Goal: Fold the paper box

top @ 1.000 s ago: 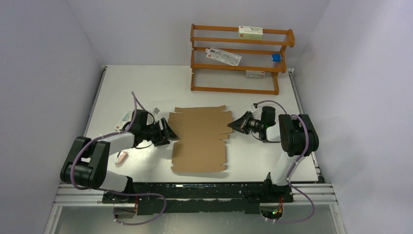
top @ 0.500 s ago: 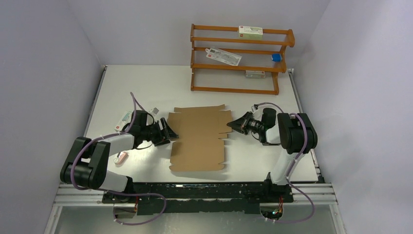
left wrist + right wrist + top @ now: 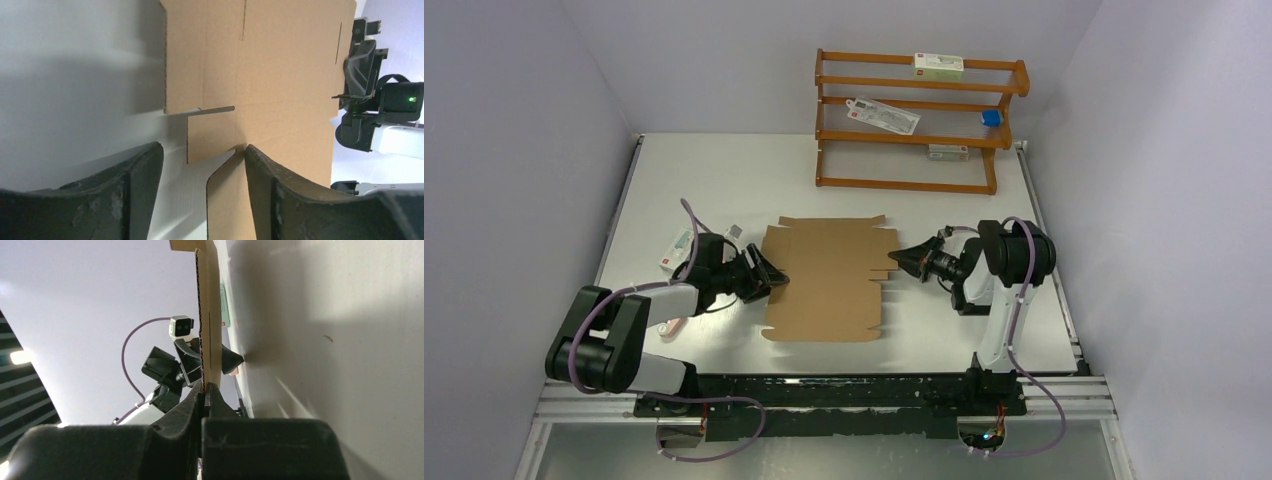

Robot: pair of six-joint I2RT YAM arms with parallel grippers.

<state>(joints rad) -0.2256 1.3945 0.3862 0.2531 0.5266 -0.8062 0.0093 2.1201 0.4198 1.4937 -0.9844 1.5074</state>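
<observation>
The paper box [image 3: 824, 275] lies as a flat brown cardboard sheet with flaps and tabs in the middle of the table. My left gripper [image 3: 776, 277] lies low at the sheet's left edge. Its jaws are open, and in the left wrist view [image 3: 201, 150] they straddle a notch between two flaps of the cardboard [image 3: 280, 75]. One finger [image 3: 260, 170] rests over the sheet and the other over bare table. My right gripper [image 3: 896, 259] reaches in from the right. In the right wrist view [image 3: 204, 389] it is shut on the sheet's right edge [image 3: 207, 315].
An orange wooden rack [image 3: 919, 120] stands at the back, holding white cartons and a small blue item [image 3: 991, 117]. A white carton [image 3: 679, 248] and a small white piece [image 3: 736, 230] lie beside the left arm. The table edge [image 3: 619, 215] runs close on the left.
The sheet has slid a little to the left. The right gripper has turned, still shut on its edge. The left gripper's jaws have narrowed slightly.
</observation>
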